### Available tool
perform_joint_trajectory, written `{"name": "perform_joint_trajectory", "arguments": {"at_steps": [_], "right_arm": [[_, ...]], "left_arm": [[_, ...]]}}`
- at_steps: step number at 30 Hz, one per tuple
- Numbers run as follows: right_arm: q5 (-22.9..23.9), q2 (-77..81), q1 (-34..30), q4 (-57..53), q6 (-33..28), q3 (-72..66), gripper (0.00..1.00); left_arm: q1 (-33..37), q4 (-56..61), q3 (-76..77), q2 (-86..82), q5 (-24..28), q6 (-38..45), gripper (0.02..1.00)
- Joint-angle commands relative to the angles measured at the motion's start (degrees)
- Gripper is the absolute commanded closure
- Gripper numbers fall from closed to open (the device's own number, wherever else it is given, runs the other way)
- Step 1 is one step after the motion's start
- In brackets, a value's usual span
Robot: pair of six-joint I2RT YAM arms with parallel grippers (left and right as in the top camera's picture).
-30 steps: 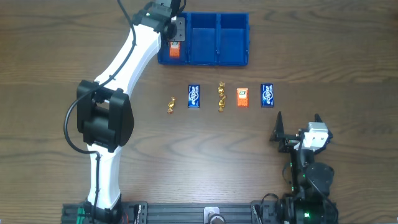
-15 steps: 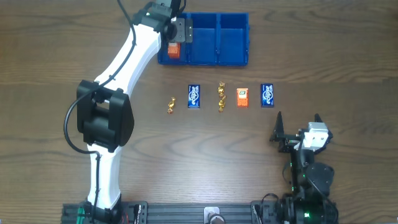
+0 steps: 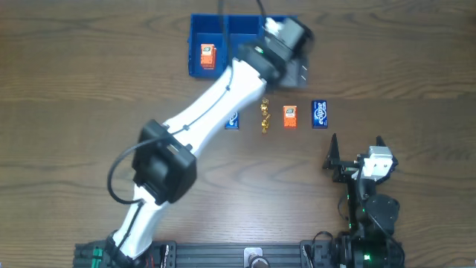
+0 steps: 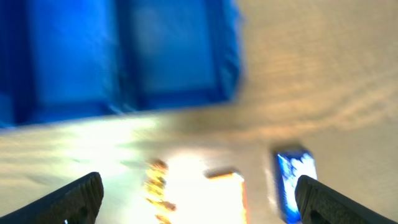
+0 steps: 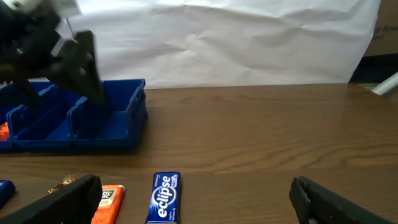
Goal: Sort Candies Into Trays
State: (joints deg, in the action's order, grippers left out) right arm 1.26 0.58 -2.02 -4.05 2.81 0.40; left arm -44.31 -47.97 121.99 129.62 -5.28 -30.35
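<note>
The wooden bench (image 3: 416, 74) has wide bare stretches to the left and right of the things, and a bare strip between the candy row and the arm bases. The left arm (image 3: 216, 104) slants across the middle. Its left gripper (image 4: 198, 183) hangs lifted near the right-hand front corner of the tray, with its fingers spread wide and nothing between them.

One blue tray (image 3: 192, 45) with three compartments sits at the far edge. Its left compartment holds two orange packs (image 3: 208, 56), and the other two look empty in the right wrist view.

The right gripper (image 3: 355, 152) stays raised on its own side, near its base and well apart from the row. It is also fully open and holds nothing.

On the bench between the tray and the arm bases lies a row of candies:
- Two blue packs with white lettering: one at the right end (image 3: 320, 113), and one (image 3: 233, 121) partly under the left arm.
- One orange pack on the bench (image 3: 289, 116), with a pale label patch.
- A short column of gold-wrapped candies (image 3: 265, 117), at least two, just left of the orange pack on the bench.
</note>
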Motion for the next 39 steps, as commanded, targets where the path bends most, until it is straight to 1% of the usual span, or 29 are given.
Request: {"name": "perform_joint_trajectory", "arguments": {"at_steps": [1,7,11,16,21,30,33,34,36,37,38,39], "right_arm": [[-0.1,-0.4,-0.2,-0.6,0.8,0.0,0.003],[-0.1,-0.4,-0.2,-0.6,0.8,0.0,0.003],[-0.1,-0.4,-0.2,-0.6,0.8,0.0,0.003],[-0.1,-0.4,-0.2,-0.6,0.8,0.0,0.003],[-0.1,-0.4,-0.2,-0.6,0.8,0.0,0.001],[-0.1,-0.4,-0.2,-0.6,0.8,0.0,0.001],[-0.1,-0.4,-0.2,-0.6,0.8,0.0,0.003],[-0.1,-0.4,-0.2,-0.6,0.8,0.0,0.003],[-0.1,-0.4,-0.2,-0.6,0.8,0.0,0.001],[-0.1,-0.4,-0.2,-0.6,0.8,0.0,0.001],[-0.1,-0.4,-0.2,-0.6,0.8,0.0,0.001],[-0.1,-0.4,-0.2,-0.6,0.8,0.0,0.001]], "left_arm": [[-3.5,-1.2,0.6,5.6,-0.8,-9.6,0.051],[-5.1,-1.3,0.6,9.7,1.9,-13.3,0.08],[-5.1,-0.9,0.6,11.3,2.0,-13.6,0.117],[-5.7,-0.2,0.6,12.6,1.9,-13.6,0.121],[-6.3,0.0,0.6,13.1,0.8,-13.6,0.126],[-6.4,0.0,0.6,14.8,0.9,-14.1,0.141],[-6.4,0.0,0.6,15.1,0.9,-14.1,0.172],[-6.3,0.0,0.6,15.1,0.9,-14.1,0.198],[-6.3,-0.1,0.6,15.1,0.6,-14.1,0.279],[-6.3,-0.1,0.6,15.1,0.4,-14.1,0.301],[-6.3,-0.2,0.6,15.2,0.2,-14.1,0.354],[-6.3,-0.3,0.6,15.2,0.1,-14.0,0.378]]}}
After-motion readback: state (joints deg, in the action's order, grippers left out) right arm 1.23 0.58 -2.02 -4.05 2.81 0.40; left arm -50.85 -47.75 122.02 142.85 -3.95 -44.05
